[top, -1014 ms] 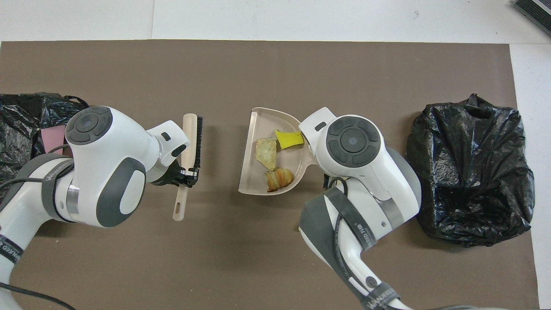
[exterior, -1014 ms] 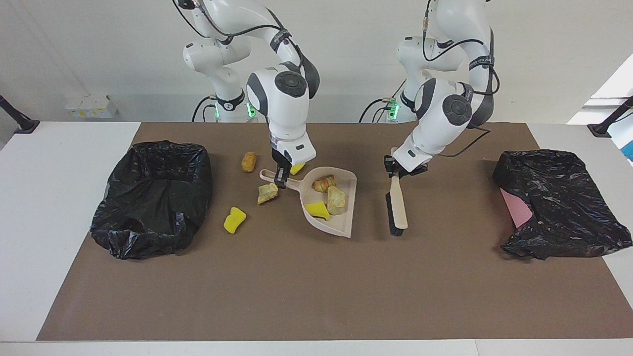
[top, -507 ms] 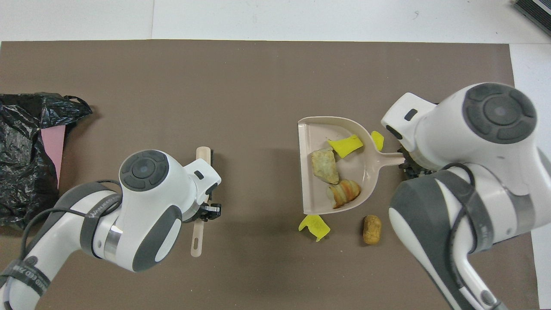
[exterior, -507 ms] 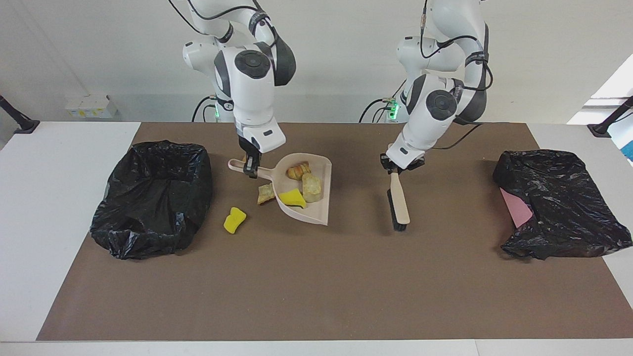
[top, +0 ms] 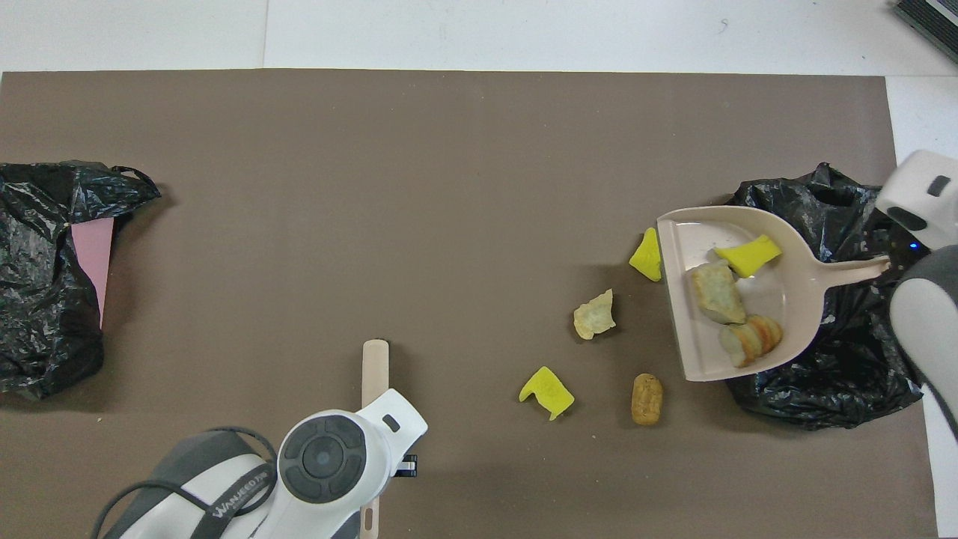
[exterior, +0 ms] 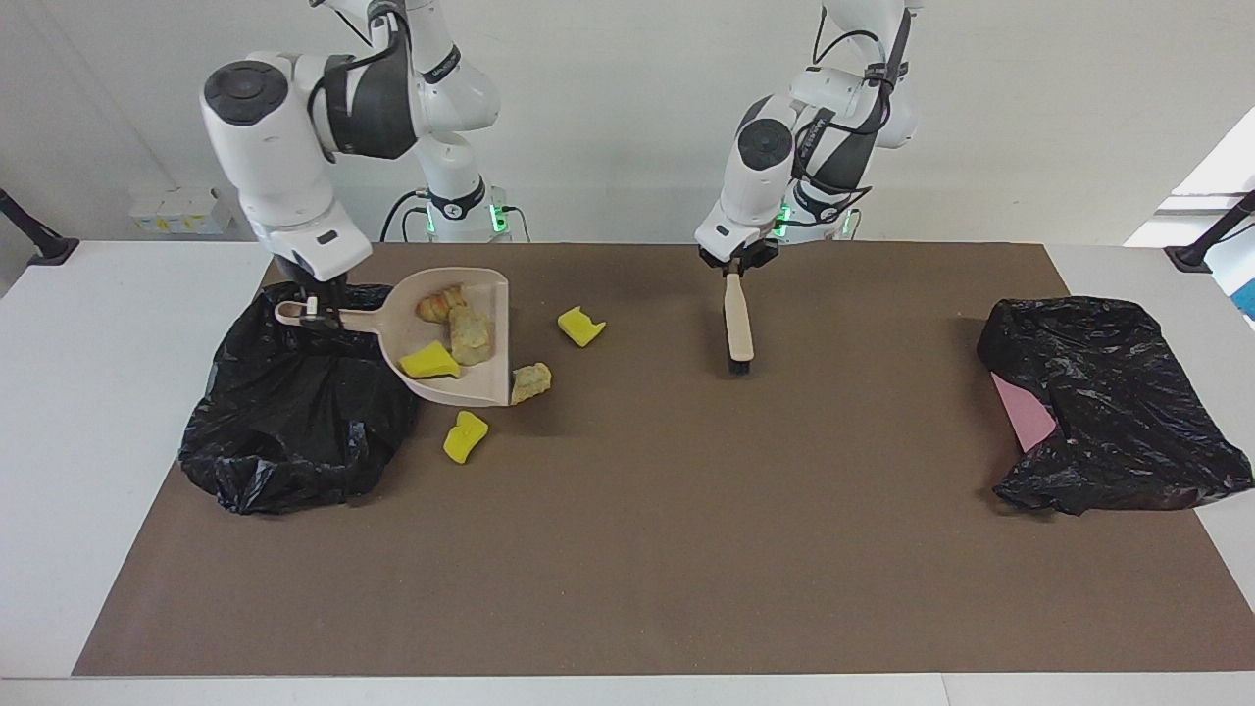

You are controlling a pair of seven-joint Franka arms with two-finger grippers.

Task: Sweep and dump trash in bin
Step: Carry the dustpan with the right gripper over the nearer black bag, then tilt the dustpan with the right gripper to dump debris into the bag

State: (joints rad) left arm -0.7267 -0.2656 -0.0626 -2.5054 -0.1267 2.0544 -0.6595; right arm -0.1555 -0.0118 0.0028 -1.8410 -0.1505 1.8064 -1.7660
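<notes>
Facing view: the right gripper (exterior: 312, 306) is clamped on the handle of the beige plastic dustpan (exterior: 461, 378), which hangs tilted over the rim of the black plastic-lined bin (exterior: 294, 422) at the right arm's end of the table. Three pieces of trash ride in the pan: a yellow sponge scrap (exterior: 428, 362), a tan rock-like lump (exterior: 470, 335) and a striped bread-like lump (exterior: 439, 303). All sit in the scoop toward its open lip, well clear of the jaws, which grip only the handle end. Four pieces remain on the brown mat beside the bin: a beige lump (exterior: 530, 381) just at the pan's lip, a yellow sponge (exterior: 465, 435) near the bin's wall, a notched yellow sponge (exterior: 580, 326) and, in the overhead view, an orange-brown lump (top: 647, 399). Judgement: the scraps look light and loose; sponges soft, lumps stiff, all apt to slide or roll, so best handled by pan and brush, not pinched. The left gripper (exterior: 733, 263) is closed on the handle of the wooden hand brush (exterior: 737, 324), held near the table's edge on the robot's side, well apart from the bin.
</notes>
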